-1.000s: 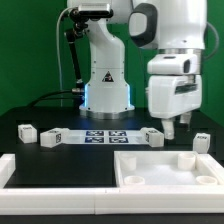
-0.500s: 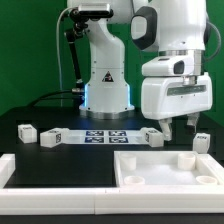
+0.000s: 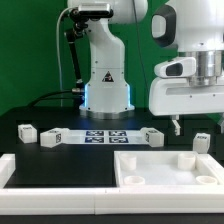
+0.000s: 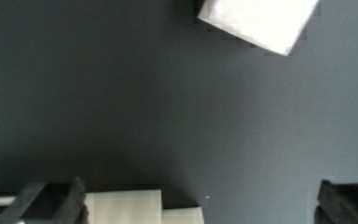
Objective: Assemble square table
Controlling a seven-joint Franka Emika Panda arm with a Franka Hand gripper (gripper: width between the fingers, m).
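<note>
The white square tabletop [image 3: 165, 172] lies tray-side up at the front right of the exterior view. Several short white tagged legs lie behind it: two at the left [image 3: 27, 131] [image 3: 50, 138], one in the middle [image 3: 150, 137] and one at the far right [image 3: 201, 141]. My gripper [image 3: 179, 126] hangs above the black table near the far-right leg, touching nothing. In the wrist view the gripper [image 4: 201, 200] is open wide and holds nothing. A white block [image 4: 140, 206] lies below it near one finger [image 4: 51, 198]. Another white piece [image 4: 256, 22] lies further off.
The marker board [image 3: 105, 136] lies flat between the legs, in front of the robot base [image 3: 105, 85]. A long white border rail [image 3: 55, 188] runs along the front left and turns up the left edge. Green backdrop behind.
The arm's hand has swung toward the exterior view's right and turned, carrying the fingers rightward from beside the middle leg. No part has moved.
</note>
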